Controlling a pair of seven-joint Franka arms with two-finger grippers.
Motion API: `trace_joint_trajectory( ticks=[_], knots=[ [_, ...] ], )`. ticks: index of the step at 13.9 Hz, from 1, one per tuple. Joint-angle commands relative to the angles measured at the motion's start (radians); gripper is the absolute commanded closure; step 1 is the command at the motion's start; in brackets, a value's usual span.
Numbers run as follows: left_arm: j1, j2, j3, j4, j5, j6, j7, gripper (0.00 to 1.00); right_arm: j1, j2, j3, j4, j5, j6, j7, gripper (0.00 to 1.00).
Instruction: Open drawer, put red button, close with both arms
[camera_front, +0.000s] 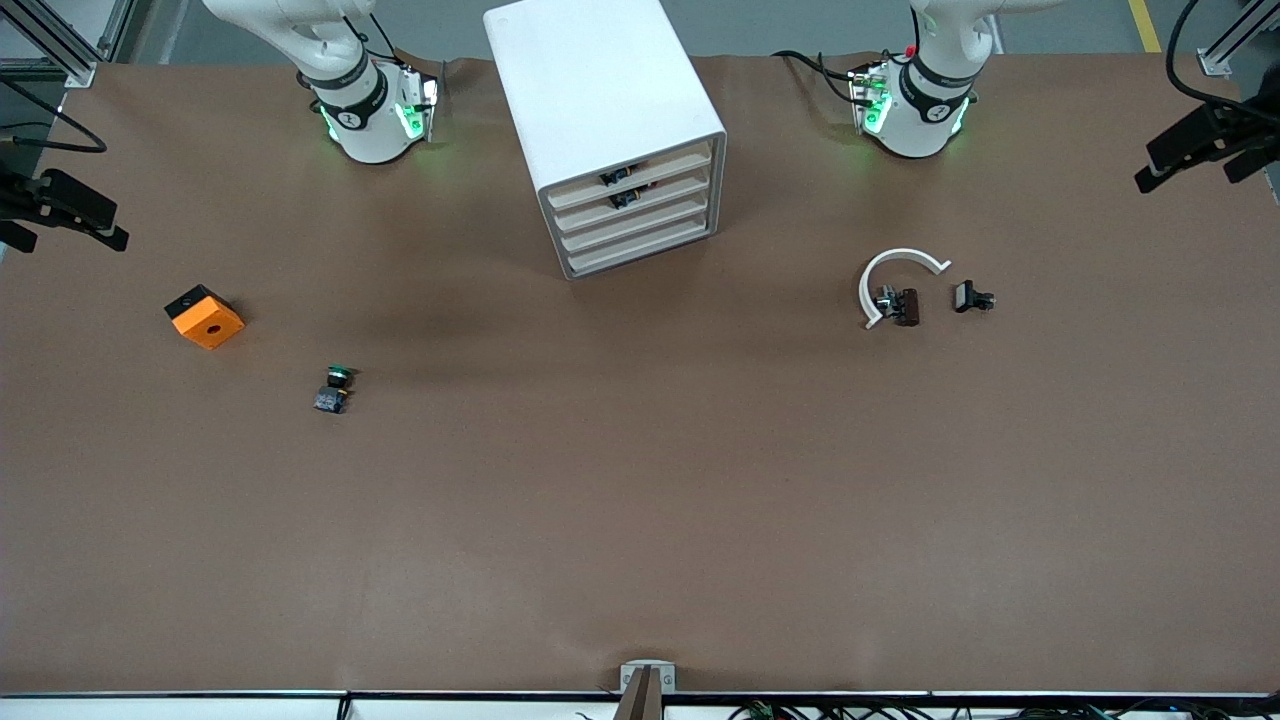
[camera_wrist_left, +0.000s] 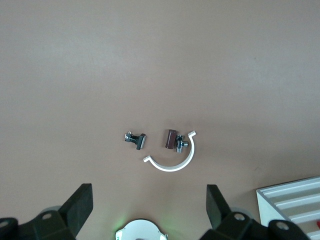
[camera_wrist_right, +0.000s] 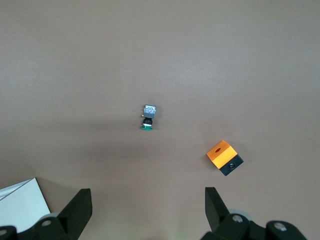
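- Both grippers are up high and spread wide with nothing between the fingers: the left gripper (camera_wrist_left: 149, 210) hangs over the table's left-arm end, the right gripper (camera_wrist_right: 148, 210) over the right-arm end. The left arm is moving; the right arm is just waiting.
- White boxy cabinet (camera_front: 600, 100) sits between the two arm bases, its four cream slatted drawer fronts turned toward the front camera.
- Second-highest drawer (camera_front: 637, 200) looks pushed in like the rest. A small dark object (camera_front: 622, 199) with a bit of red on it sits at the slot above that front, and a similar one (camera_front: 612, 178) sits one slot up. Can't tell whether either is the red button.
- Toward the left arm's end: a white curved C-shaped plastic clip (camera_front: 893, 280) lies flat, with a small brown-and-metal block part (camera_front: 900, 305) in its opening. A small black clamp piece (camera_front: 972, 297) sits just beside those, closer to that end.
- Toward the right arm's end: an orange box with a black base and a hole in its top (camera_front: 205, 316), and nearer to the front camera a green-capped push-button switch with a dark blocky body (camera_front: 334, 389) lying on its side.
- Brown table surface (camera_front: 640, 500) carries all of it.
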Motion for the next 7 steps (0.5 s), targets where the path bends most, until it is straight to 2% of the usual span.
trace_joint_trajectory(
  ticks=[1,3,7],
  knots=[
    [0.025,-0.028,-0.051,-0.058,-0.009,0.046,0.0,0.0,-0.019,0.015,0.012,0.034,-0.004,-0.017,-0.008,0.0],
    [0.019,-0.051,-0.06,-0.113,-0.007,0.088,-0.002,0.0,-0.019,0.015,0.012,0.034,-0.004,-0.017,-0.008,0.0],
    [0.016,-0.015,-0.076,-0.069,0.008,0.079,-0.005,0.0,-0.019,0.015,0.012,0.034,-0.002,-0.017,-0.008,0.0]
  ],
)
